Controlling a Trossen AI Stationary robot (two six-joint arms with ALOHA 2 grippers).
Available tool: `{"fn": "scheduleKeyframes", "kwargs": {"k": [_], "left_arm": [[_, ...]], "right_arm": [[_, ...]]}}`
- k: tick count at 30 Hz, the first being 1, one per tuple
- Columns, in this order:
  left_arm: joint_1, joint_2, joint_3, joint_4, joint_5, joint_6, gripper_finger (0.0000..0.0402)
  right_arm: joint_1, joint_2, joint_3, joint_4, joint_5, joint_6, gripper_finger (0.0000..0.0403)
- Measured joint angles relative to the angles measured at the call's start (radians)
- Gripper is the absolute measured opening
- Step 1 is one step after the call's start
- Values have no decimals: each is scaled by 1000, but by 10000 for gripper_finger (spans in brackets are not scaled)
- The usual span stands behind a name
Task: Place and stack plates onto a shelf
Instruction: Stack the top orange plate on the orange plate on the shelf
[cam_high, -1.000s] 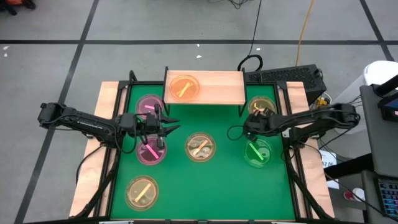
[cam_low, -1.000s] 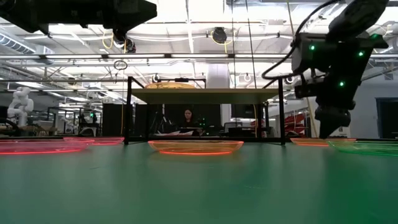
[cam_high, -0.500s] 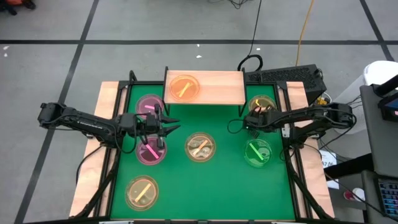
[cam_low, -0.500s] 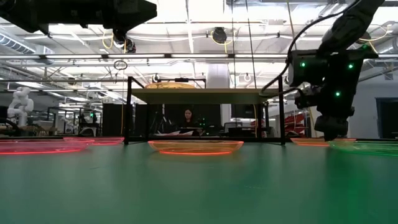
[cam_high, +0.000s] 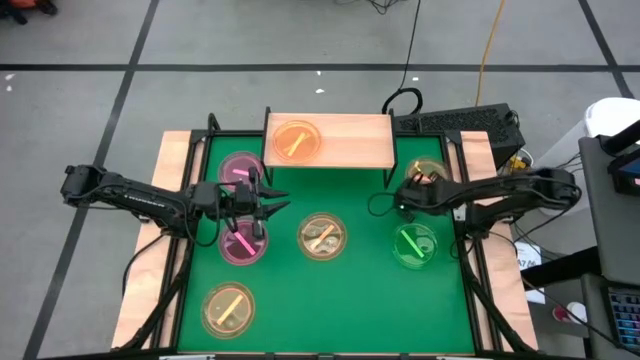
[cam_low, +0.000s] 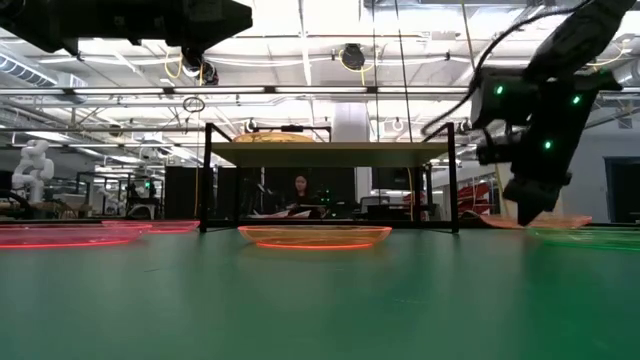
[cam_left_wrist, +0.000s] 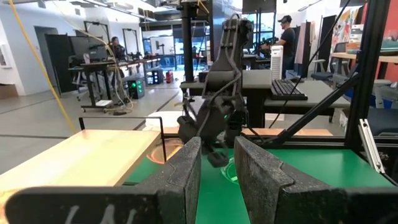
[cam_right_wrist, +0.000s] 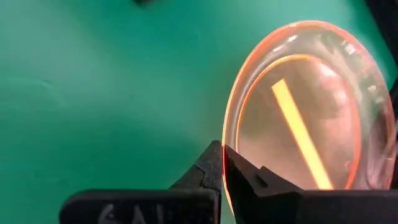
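Between right end effector (cam_right_wrist: 222, 171) fingers, amber plate (cam_right_wrist: 311, 112) rim, plate tilted

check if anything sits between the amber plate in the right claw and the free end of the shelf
Nothing visible does. The right claw grips the amber plate by its rim, just off the shelf corner. The shelf's right half is bare; the orange plate sits on its left half.

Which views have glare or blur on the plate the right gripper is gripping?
Right wrist view: the amber translucent plate glows along its rim, reflections smearing its inside; right gripper is sharp. Low view: the plate shows as a thin tilted sliver, ceiling lights bright behind it.
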Motion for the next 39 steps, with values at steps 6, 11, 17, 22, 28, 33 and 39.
{"fn": "scheduleKeyframes", "kwargs": {"k": [6,11,17,22,28,33,39], "left_arm": [[0,0,0,-3,0,-1,104],[0,0,0,-5,0,-3,104],[0,0,0,-4,0,0,104],[0,0,0,2,0,0,104],[0,0,0,2,0,22,104],[0,0,0,3,0,26,104],[0,0,0,2,0,-33,104]], "right_arm": [[83,-197,54,-113,13,67,0],[137,-355,156,-223,123,133,0],[171,-442,227,14,195,-14,0],[175,-411,230,563,162,-364,0],[161,-230,304,880,78,-575,0],[121,4,521,811,29,-642,0],[64,248,736,734,-109,-745,0]]}}
